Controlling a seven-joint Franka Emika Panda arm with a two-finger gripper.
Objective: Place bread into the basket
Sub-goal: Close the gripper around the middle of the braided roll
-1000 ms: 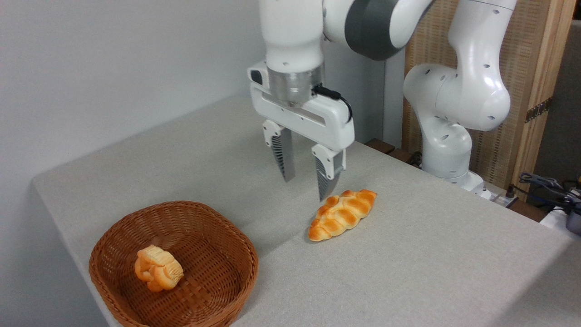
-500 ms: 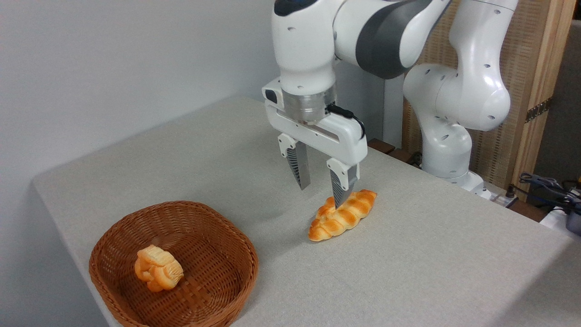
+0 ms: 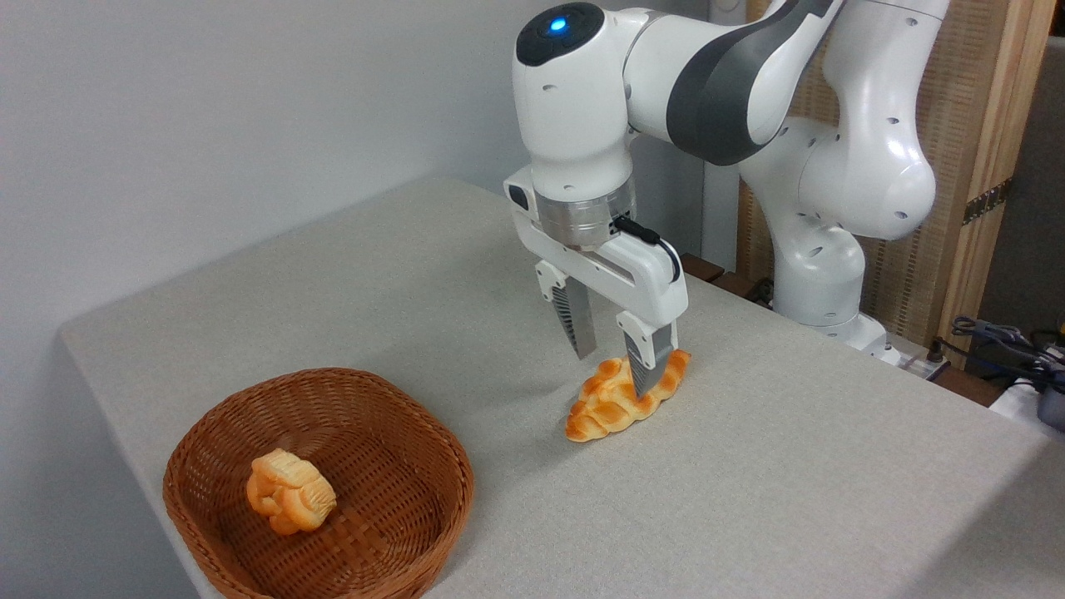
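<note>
The gripper (image 3: 614, 373) is spread wide and empty, its fingers straddling the bread (image 3: 622, 398). The basket (image 3: 212, 433) sits well apart.

1. A robotics lab: a white robot arm (image 3: 832, 166) bolted beside a grey cloth-covered table (image 3: 749, 482).
2. Loose cables (image 3: 998, 337) at right, bare wall (image 3: 208, 108), woven screen (image 3: 957, 125) behind.

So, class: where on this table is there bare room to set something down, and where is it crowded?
Bare: the back-left table between wall and gripper, and the front right past the bread. Crowded: around the bread under the open gripper, and the basket holding a bun.
</note>
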